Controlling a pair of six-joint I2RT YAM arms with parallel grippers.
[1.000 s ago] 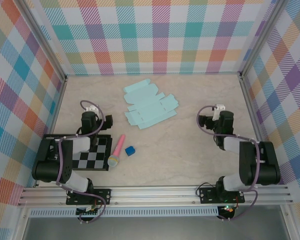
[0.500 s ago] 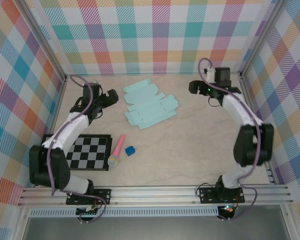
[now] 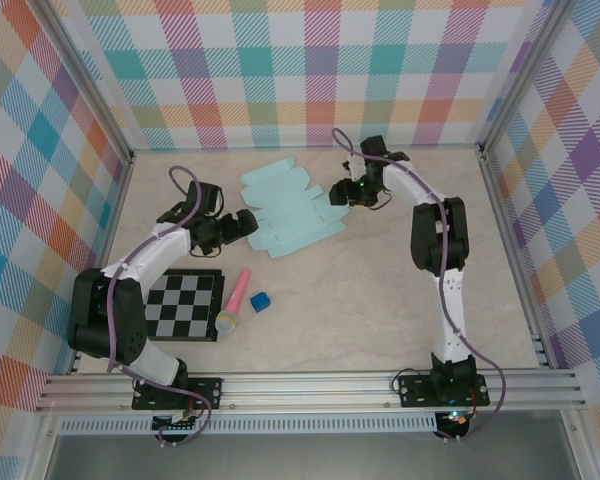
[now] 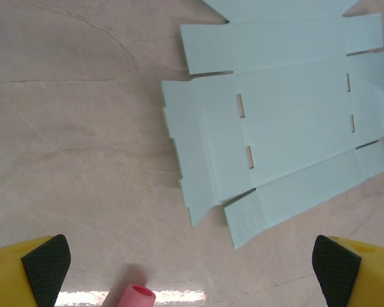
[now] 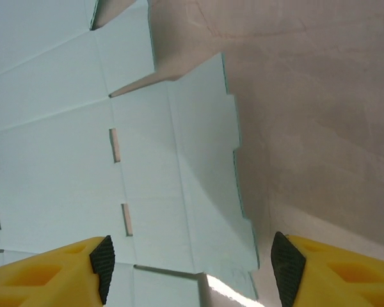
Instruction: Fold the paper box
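Note:
The paper box (image 3: 290, 210) is a flat pale mint-blue die-cut sheet with flaps and slots, lying at the back middle of the table. My left gripper (image 3: 242, 225) hovers at its left edge, open, with bare table between its black pads. In the left wrist view the sheet (image 4: 288, 121) lies ahead of that gripper (image 4: 191, 272). My right gripper (image 3: 338, 190) is at the sheet's right end. The right wrist view shows it (image 5: 193, 263) open, its pads on either side of the notched end flap (image 5: 205, 185) and apart from it.
A pink microphone-like stick (image 3: 233, 302) and a tiny dark blue cube (image 3: 260, 300) lie in front of the sheet; the stick's end (image 4: 136, 296) pokes into the left wrist view. A black-and-white checkerboard (image 3: 180, 307) sits at the front left. Plaid walls enclose the table.
Both arms have swung out from near their bases to the sheet, the left to its left edge and the right to its right end. The right jaws have narrowed. The sheet has shifted slightly left.

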